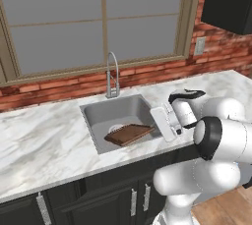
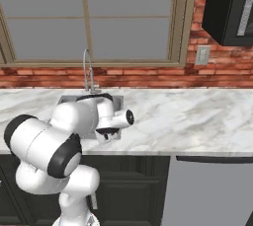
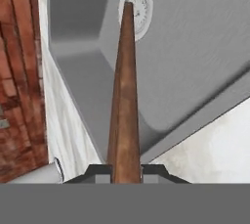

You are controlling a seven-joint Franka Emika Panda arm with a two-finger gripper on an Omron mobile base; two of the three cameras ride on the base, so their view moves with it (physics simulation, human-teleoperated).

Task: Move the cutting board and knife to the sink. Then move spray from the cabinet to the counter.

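Note:
My gripper is shut on one end of the reddish-brown cutting board, which I see edge-on, reaching toward the round drain. From the left base view the cutting board slants inside the grey sink, and the gripper holds its right end at the sink's right rim. Whether the board touches the basin floor I cannot tell. The white marble counter surrounds the sink. The black cabinet hangs at upper right, door shut. Knife and spray are out of view.
The arched chrome faucet stands behind the sink against the red brick wall. A large window sits above it. A wall outlet is right of the window. Bare counter stretches right of the sink.

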